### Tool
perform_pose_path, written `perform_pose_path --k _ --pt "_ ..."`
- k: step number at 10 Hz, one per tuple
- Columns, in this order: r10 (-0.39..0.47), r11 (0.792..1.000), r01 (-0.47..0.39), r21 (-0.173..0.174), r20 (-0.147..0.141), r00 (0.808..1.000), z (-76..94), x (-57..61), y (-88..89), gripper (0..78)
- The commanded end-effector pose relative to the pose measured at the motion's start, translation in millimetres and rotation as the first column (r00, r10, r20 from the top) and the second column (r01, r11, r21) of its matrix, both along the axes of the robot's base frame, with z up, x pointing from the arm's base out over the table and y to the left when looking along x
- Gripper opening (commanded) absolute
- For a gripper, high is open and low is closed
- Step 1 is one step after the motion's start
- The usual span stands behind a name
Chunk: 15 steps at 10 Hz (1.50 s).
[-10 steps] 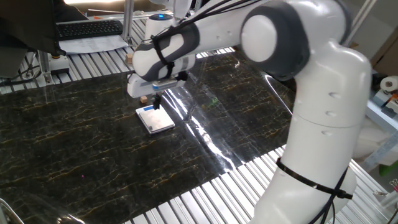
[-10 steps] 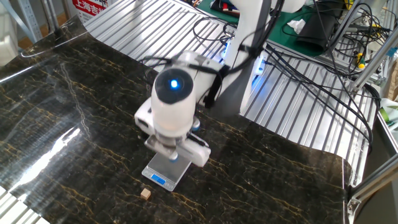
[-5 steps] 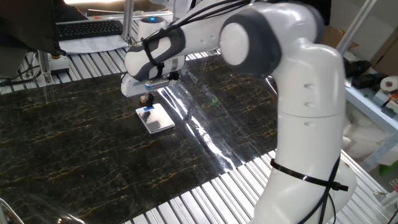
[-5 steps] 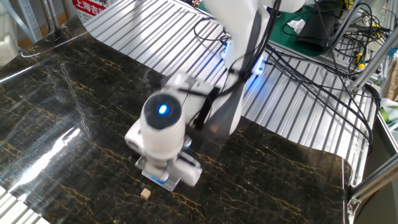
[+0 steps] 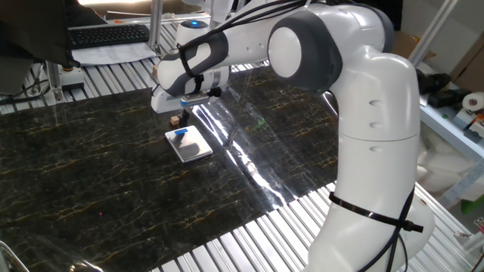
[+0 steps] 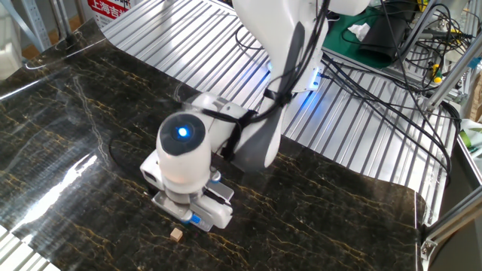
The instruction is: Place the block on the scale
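- Far left of one fixed view: the dark marbled worktop (image 5: 91, 174) lay bare, ribbed metal beyond its edge.
- Left of centre: the block (image 5: 174, 119) — a tiny tan cube — sat on the worktop at the scale's upper-left edge, just beside it, not on the plate. In the other fixed view it showed at bottom centre (image 6: 176, 235), just below the robot's wrist.
- Above it hung the pincer (image 5: 184, 113). Half a second before, it had been nearer the scale; by this moment it had shifted up and left, over the block. Its fingers were pressed together.
- Just right of the block, the scale (image 5: 188, 143) now lay fully uncovered, blue strip at its upper-left edge. In the other view only a blue sliver (image 6: 197, 221) peeked from under the wrist.
- Centre to right: the white arm (image 5: 363, 113) filled the frame.
- What this meant — the block was probably not yet grasped; the shift read as lining up over it. Descent, grip and a short carry onto the plate remained.
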<state>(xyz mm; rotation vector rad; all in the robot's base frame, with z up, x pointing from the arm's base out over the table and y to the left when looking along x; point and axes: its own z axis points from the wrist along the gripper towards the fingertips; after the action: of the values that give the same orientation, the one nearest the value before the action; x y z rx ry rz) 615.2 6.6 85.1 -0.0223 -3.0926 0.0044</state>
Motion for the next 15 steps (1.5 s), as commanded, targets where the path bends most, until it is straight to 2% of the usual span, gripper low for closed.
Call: perform_pose_path --k 1,5,6,10,11,12,13,15 --pt "-0.009 1.000 0.009 0.007 0.027 1.000 -0.7 3.0 2.9 0.0" --pt "-0.002 1.000 0.002 0.001 0.022 1.000 -1.4 3.5 4.3 0.0" --pt "0.036 0.999 -0.036 -0.037 -0.004 0.999 -1.4 3.5 4.3 0.0" --pt "0.056 0.998 -0.056 -0.038 0.008 0.998 -1.4 3.5 4.3 0.0" --pt "0.091 0.990 -0.094 -0.106 -0.032 0.995 -1.4 3.5 4.3 0.0" --pt "0.090 0.987 -0.099 -0.124 -0.077 0.993 -1.4 3.5 4.3 0.0" --pt "0.090 0.987 -0.100 -0.126 -0.083 0.992 -1.4 3.5 4.3 0.0" --pt "0.109 0.989 -0.115 -0.090 -0.068 0.992 -1.4 3.5 4.3 0.0"
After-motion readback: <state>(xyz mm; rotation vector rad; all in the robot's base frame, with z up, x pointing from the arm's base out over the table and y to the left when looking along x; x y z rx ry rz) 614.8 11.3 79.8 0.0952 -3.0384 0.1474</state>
